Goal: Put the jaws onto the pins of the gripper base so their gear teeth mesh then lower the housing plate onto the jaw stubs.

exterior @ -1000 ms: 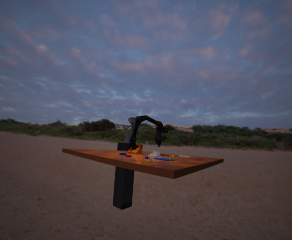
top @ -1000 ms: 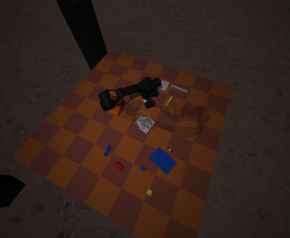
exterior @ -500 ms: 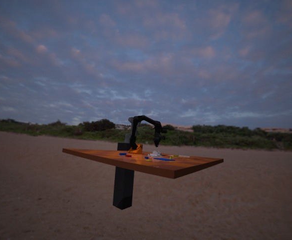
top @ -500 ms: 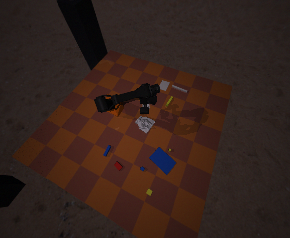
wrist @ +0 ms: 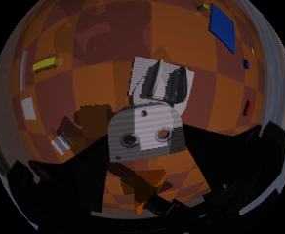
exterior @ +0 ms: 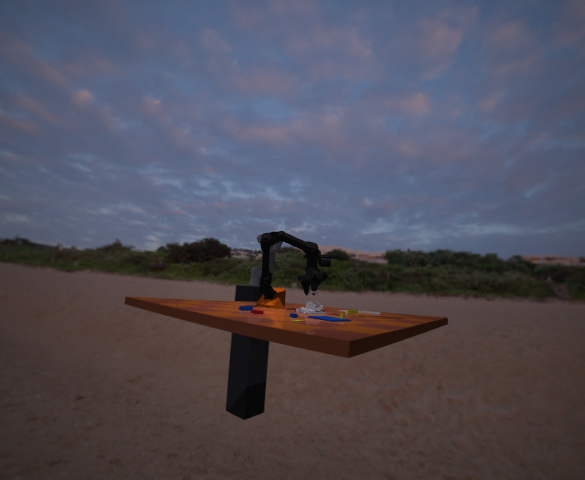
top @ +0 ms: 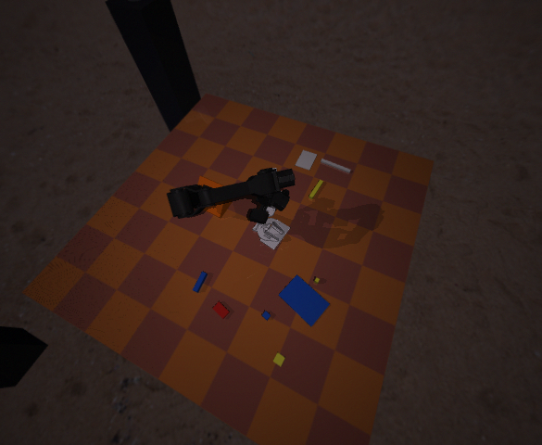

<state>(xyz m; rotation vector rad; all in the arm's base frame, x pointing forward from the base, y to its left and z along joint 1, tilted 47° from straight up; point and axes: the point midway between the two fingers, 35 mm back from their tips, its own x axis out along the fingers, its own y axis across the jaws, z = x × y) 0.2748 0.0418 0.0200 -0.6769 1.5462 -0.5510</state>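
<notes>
My gripper (top: 268, 208) (exterior: 313, 292) (wrist: 144, 133) is shut on the housing plate (top: 271, 210) (wrist: 148, 122), a light grey plate with a rounded edge and two large holes. It holds the plate by its two sides, above the table. The pale gripper base (top: 273, 245) (wrist: 138, 70) lies on the table just beyond the plate in the wrist view. Two upright jaws (wrist: 156, 82) (wrist: 181, 84) stand side by side on the base. The held plate hides the base's near end in the wrist view, so the pins and gear teeth cannot be made out.
A small grey block (wrist: 61, 143) stands left of the plate in the wrist view. A white tile (top: 306, 159) (wrist: 29, 108), white rod (top: 335, 165) and yellow bar (top: 316, 189) (wrist: 46, 63) lie beyond. An orange wedge (top: 209, 183) is by the arm's foot; a blue plate (top: 304, 299) lies nearer.
</notes>
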